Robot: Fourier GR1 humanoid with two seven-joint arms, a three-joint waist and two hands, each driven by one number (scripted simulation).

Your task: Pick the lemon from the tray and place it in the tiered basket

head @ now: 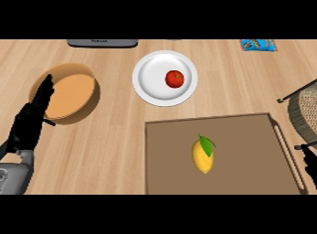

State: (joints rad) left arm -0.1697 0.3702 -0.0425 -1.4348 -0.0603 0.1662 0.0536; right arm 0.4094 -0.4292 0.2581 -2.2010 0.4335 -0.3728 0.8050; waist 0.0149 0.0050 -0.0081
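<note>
Where the brown tray (248, 137) sits at the counter's (113, 151) near edge, right of centre, the lemon (203, 156) lies on it, a little left of the tray's middle and apart from every rim. It is a plain yellow fruit, longer than wide, tapering to a blunt point at each end, with a dark green leaf at its far tip; its long axis runs roughly from the tray's far side toward the near side. Beyond the tray's far edge stands a white plate (154, 84) carrying a red tomato (175, 79). Toward the counter's left side rests a shallow wooden bowl (73, 93). At the right edge of the counter the woven tiered basket (314, 114) shows only in part, with dark wire bars above and below it. The left hand (31, 121) appears at the left, its fingers straight and held together, their tips reaching the bowl's left rim. The right hand (316, 171) shows only as a dark shape at the tray's right rim; whether its fingers are spread or curled cannot be told. At the far edge lie a grey object (102, 43) and a blue packet (258, 45).
</note>
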